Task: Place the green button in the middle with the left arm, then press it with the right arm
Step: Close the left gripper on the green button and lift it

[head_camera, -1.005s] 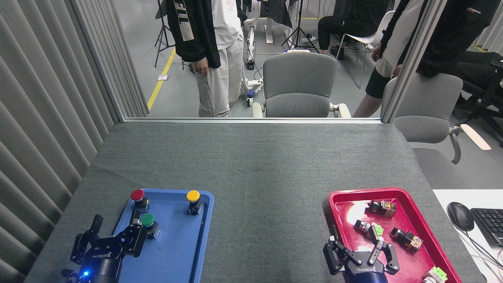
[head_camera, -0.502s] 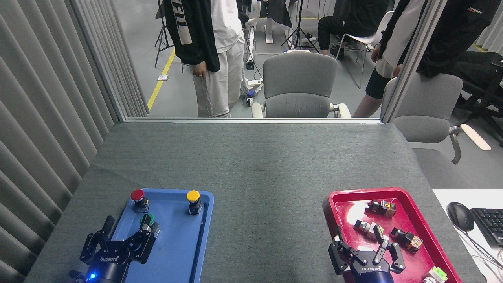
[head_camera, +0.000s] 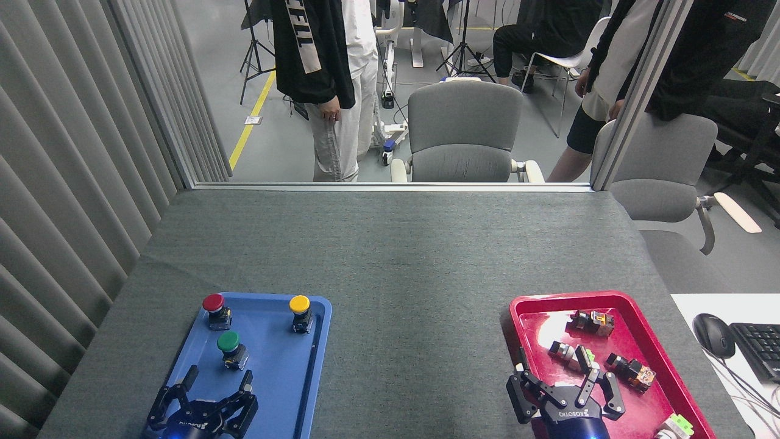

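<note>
The green button stands upright on the blue tray, below the red-capped button and left of the yellow-capped one. My left gripper sits open at the bottom edge, just below the green button and apart from it, with nothing between its fingers. My right gripper is open over the near part of the red tray, holding nothing. The middle of the dark-grey cloth between the trays is bare.
The red tray holds several small switches, some with pale-green faces. A mouse and keyboard lie on a white surface at the right. Grey panels wall the left side. People and chairs stand beyond the table's far edge.
My left gripper has come down and slightly rightward, from beside the green button to the near side of it. The right gripper has barely shifted. A person in the background has stepped right.
</note>
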Motion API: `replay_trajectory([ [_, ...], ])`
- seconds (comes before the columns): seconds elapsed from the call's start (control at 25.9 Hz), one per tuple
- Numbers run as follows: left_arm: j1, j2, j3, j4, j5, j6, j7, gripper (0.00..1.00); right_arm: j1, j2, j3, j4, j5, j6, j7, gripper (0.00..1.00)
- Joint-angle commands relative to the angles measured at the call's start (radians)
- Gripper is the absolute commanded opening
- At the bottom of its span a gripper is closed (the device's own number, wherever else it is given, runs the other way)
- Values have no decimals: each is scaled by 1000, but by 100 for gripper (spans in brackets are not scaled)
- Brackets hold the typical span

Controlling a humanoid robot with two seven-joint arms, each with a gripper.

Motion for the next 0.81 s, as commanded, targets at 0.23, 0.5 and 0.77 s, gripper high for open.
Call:
replay_trajectory([
  [0.23, -142, 6, -1, 217, -10, -93, -10, 99, -33, 18, 9, -9, 11, 14, 72, 99],
  [0.5, -211, 23, -2, 306, -4, -102, -13, 99, -47, 21, 9, 17, 14, 14, 38, 99],
  [0.77, -283, 10, -7, 410, -13, -151, -7, 98, -39, 49, 9, 41, 29, 11, 30, 99],
])
